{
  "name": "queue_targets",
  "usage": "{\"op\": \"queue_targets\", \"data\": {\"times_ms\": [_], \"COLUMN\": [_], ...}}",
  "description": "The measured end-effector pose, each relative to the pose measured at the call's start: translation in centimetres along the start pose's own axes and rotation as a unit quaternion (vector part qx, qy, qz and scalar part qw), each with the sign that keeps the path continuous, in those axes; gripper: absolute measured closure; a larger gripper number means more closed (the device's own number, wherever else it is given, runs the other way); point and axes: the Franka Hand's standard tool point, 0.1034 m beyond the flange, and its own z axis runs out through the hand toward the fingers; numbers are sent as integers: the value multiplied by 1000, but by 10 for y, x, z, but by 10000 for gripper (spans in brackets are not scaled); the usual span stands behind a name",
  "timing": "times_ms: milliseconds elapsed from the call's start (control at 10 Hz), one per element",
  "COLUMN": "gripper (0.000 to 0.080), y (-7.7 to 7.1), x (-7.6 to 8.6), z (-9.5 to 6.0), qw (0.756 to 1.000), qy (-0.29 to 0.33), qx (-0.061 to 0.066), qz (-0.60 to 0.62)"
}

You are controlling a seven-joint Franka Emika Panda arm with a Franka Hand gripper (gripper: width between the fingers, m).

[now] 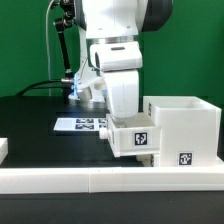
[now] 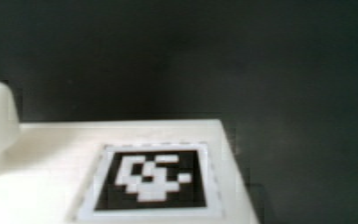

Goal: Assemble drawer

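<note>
**Exterior view: small drawer box at the mouth of the cabinet shell**

Exterior view, left to right: the marker board (image 1: 82,124) lies flat on the black tabletop (image 1: 30,120); the gripper (image 1: 122,112) hangs over the small drawer box (image 1: 134,138), which touches the larger open-topped drawer shell (image 1: 186,128) on the exterior view's right. Whether the jaws are apart or clamped on the box cannot be told; the box hides them.

Judged from this, the step is seating the box in the shell: keep it square to the opening, push level and slowly.

All parts are matte white, smooth, box-shaped, with printed black-and-white marker tags; the wrist view shows one tag (image 2: 151,178) blurred.
</note>
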Motion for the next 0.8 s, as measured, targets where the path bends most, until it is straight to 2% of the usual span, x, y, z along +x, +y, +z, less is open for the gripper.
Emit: {"op": "queue_targets", "data": {"times_ms": [300,800], "gripper": [757,757], "y": [2,3], "x": [-1,-1], "z": [0,0], "qw": [1000,1000], "qy": [-7,-7], "qx": [-6,-6], "qz": [-22,-21]}}
